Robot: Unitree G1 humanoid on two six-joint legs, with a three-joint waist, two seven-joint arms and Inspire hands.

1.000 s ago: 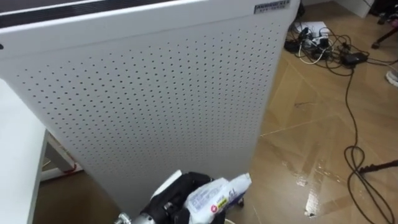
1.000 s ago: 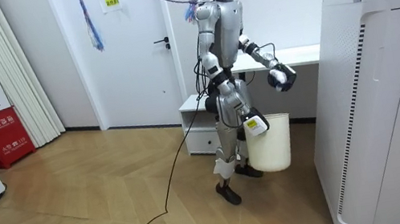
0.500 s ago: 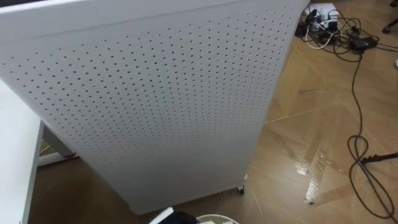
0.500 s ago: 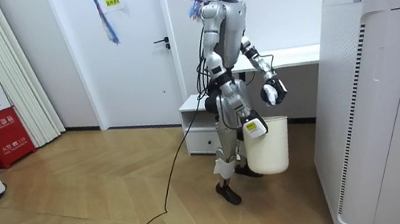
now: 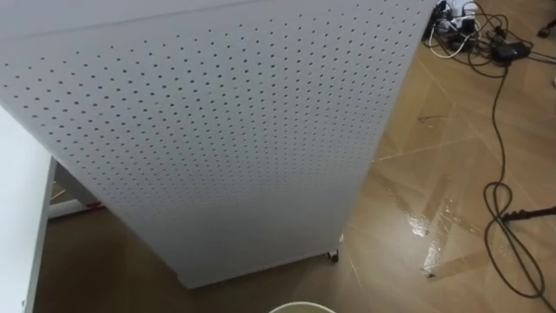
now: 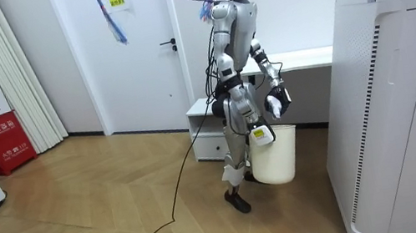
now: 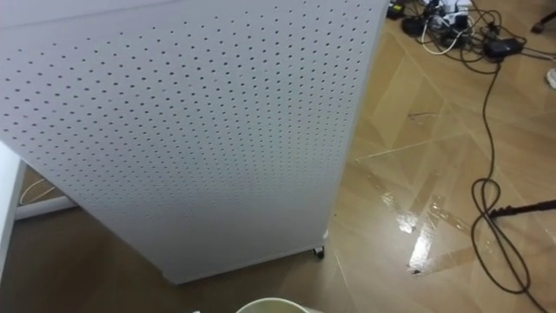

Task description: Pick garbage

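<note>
Right up against the big white perforated unit [image 5: 217, 130] is where the robot's standing, with the white surface [image 6: 304, 58] off to its left and cables [image 5: 499, 217] trailing over the wood floor [image 5: 417, 183] to its right. Its right hand [image 6: 257, 132] is low at the rim of a white bin [image 6: 276, 160]. The bin looks to hang clear of the floor, so I'd guess that hand is carrying it, but I honestly can't tell how it's gripped. Its left hand [image 6: 278, 98] hangs just above the bin's mouth. There's a pale bit [image 6: 274, 109] at it that I take to be the garbage, though it might be the hand's own tag. Whether that hand is closed on anything I can't tell either, it's way too small. My guess on handling: trash that fits one hand is light, soft and probably crinkly or a bit slick, so pinch it across the middle rather than by a corner, and let go only over the opening. The bin looks like thin, light plastic, so it'll likely swing and tilt if held by one side of the rim.
</note>
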